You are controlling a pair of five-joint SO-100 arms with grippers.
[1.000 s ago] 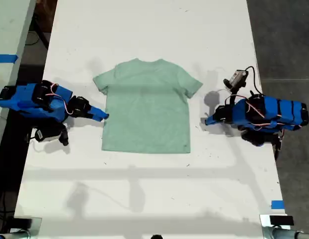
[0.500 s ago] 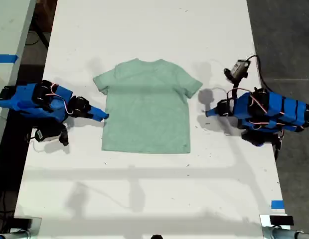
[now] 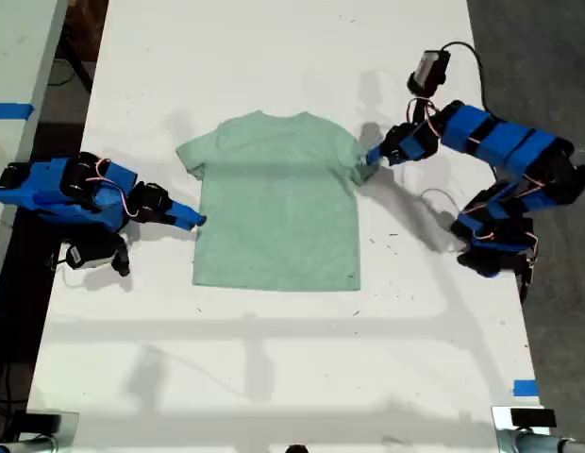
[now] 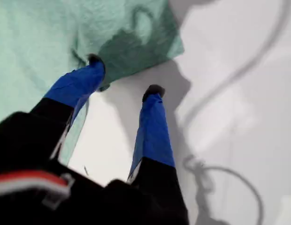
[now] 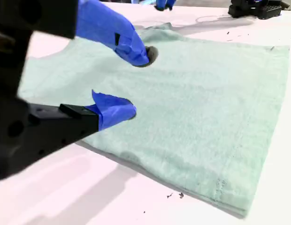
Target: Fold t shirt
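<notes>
1. Tool one, our first gripper (image 4: 124, 75), is spread wide at the sleeve on the exterior view's right, one finger on the cloth, the other over bare tabletop (image 3: 274, 359).
2. Our second gripper (image 5: 136, 82) gapes open too, at the shirt's edge on the exterior view's left.
3. We see the t shirt (image 3: 278, 203) lying flat, mid-tabletop, between both arms.
</notes>
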